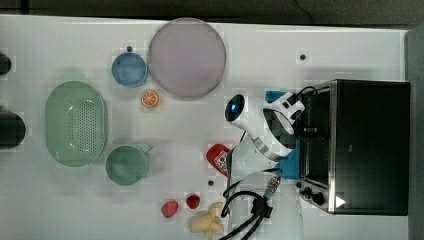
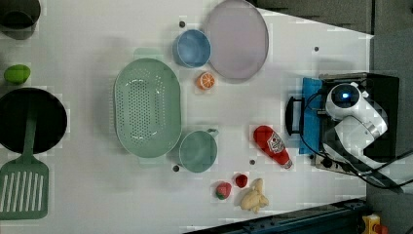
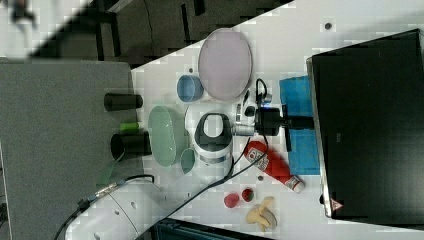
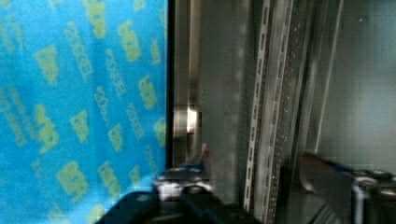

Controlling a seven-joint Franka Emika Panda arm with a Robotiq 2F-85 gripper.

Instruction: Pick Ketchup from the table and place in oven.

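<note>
White table [image 1: 75, 35] all around. Straight ahead of the jaws: big black oven [image 3: 370, 125], silver front frame, blue-faced door [image 3: 300, 145] folded down flat under the jaws. In the wrist view, grey inner wall and perforated rack rails of the oven [image 4: 364, 70] ahead of the fingertips, blue door face [image 4: 70, 93] off to one side. White arm [image 1: 260, 130] reaching over the door, gripper [image 3: 300, 121] tilted downward at the oven mouth. Jaws apart, nothing between them, just oven rails showing in the gap of the gripper [image 4: 257, 186]. Well behind the jaws, away from the oven: pale pink plate [image 1: 187, 57] and green colander [image 1: 76, 123]. Also well behind: blue cup [image 1: 129, 69] touching the plate rim, green cup [image 1: 125, 165] just beside the colander. Ketchup [image 3: 270, 164] not in the jaws, not in the oven: lying on its side on the table, behind the jaws and off to one side, just beside the door edge. Red body, white-and-red label up, cap end toward the oven; in the top view, Ketchup [image 1: 218, 159] partly under the arm. Near the Ketchup, farther to that side of the jaws: banana bunch [image 1: 207, 222], two strawberries [image 1: 170, 208] apart from each other. Orange slice [image 1: 150, 98] well behind the jaws, between plate and green cup.
</note>
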